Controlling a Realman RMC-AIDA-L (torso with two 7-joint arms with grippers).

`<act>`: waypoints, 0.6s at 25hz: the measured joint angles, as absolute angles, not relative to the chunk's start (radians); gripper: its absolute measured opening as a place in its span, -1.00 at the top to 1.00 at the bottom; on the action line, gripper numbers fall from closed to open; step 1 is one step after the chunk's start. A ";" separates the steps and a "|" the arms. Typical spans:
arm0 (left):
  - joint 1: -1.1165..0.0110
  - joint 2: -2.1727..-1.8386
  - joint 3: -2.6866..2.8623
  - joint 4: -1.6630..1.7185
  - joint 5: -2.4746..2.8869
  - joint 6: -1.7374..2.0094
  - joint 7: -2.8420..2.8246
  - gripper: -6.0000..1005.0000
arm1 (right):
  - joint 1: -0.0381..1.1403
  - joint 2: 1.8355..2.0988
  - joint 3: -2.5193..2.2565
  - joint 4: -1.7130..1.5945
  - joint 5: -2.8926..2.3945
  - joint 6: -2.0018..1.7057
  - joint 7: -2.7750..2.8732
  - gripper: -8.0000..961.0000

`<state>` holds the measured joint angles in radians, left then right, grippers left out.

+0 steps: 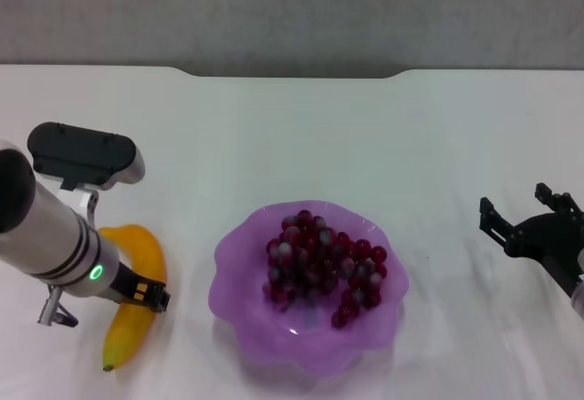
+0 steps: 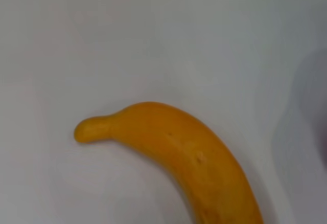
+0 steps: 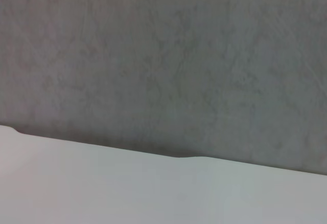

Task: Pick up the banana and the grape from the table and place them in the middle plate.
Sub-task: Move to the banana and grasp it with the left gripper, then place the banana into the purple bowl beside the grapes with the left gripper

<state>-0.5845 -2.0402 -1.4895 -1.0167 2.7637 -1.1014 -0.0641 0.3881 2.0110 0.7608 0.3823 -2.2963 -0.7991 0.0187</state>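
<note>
Head view: the grape [image 1: 324, 268] bunch already lies inside the middle plate [image 1: 239, 322], a purple scalloped dish near the front centre of the table [image 1: 301, 135]. The banana [image 1: 137, 304] is not yet moved; it lies flat on the table just to the left of the plate, apart from its rim, long axis running roughly front to back. The left gripper [image 1: 137, 292] sits directly over the banana's mid-length, a dark finger with yellow marks showing at the fruit's plate-side flank; arm and wrist cover the rest, so I cannot tell whether the fingers are spread or closed on the fruit. The right gripper [image 1: 525, 222] is parked well to the right of the plate, above bare table, fingers spread and holding nothing. Left wrist view: the banana [image 2: 189, 155] fills the near field, smooth orange-yellow skin, narrow stub end [image 2: 92, 129] resting on the white surface; no fingers are visible here. Right wrist view: only the table [image 3: 153, 193] edge with its notch and a grey wall [image 3: 163, 55] behind; no task item. Judgement on handling: the banana looks light and fairly stiff, but curved and smooth-skinned, so it may roll or pivot if pinched near an end. Best hold is across the thick middle, fingers either side of the short axis, moderate squeeze to avoid bruising. Remaining work: grasp, lift, carry right, and lay it beside the grape.
</note>
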 joint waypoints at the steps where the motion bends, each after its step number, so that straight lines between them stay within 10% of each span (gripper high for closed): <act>1: -0.584 -2.040 -1.489 -1.018 2.764 -1.100 -0.064 -0.29 | 0.388 2.011 0.761 0.382 -2.296 -0.799 0.019 -0.83; 5: -0.581 -2.040 -1.489 -1.018 2.764 -1.089 -0.068 0.00 | 0.388 2.011 0.761 0.381 -2.296 -0.799 0.018 -0.83; 15: -0.429 -2.036 -1.630 -1.357 2.714 -1.195 -0.010 0.00 | 0.384 2.011 0.761 0.376 -2.296 -0.799 0.018 -0.83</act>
